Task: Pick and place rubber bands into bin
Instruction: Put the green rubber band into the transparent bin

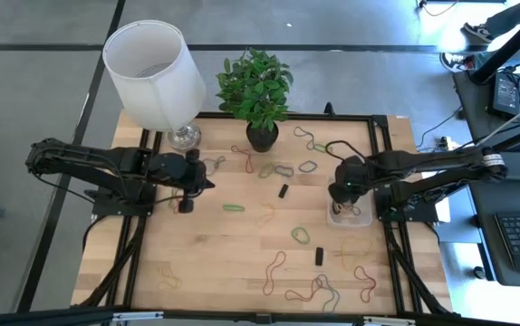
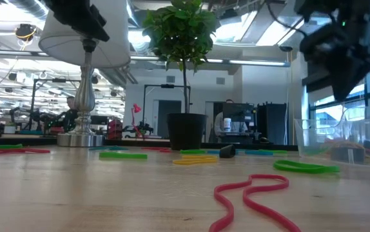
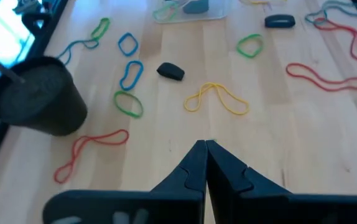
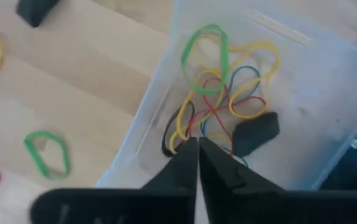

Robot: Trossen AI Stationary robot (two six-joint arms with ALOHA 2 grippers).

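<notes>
While the right pincer (image 4: 197, 144) hangs directly over the bin (image 4: 328, 81), fingers pressed together on nothing, the tangle of rubber bands (image 4: 225, 87) already dropped there lies straight below its tips. From here the closest loose band is a green loop (image 4: 46, 153) on the desk (image 1: 224, 258) just outside the bin wall. The left pincer (image 3: 204, 149), also closed and empty, hovers on the far side of the desk; a yellow band (image 3: 216, 98) lies just ahead of it, long axis across its line of reach. Counted from above: one bin, two black blocks on the desk, and roughly twenty loose bands.
</notes>
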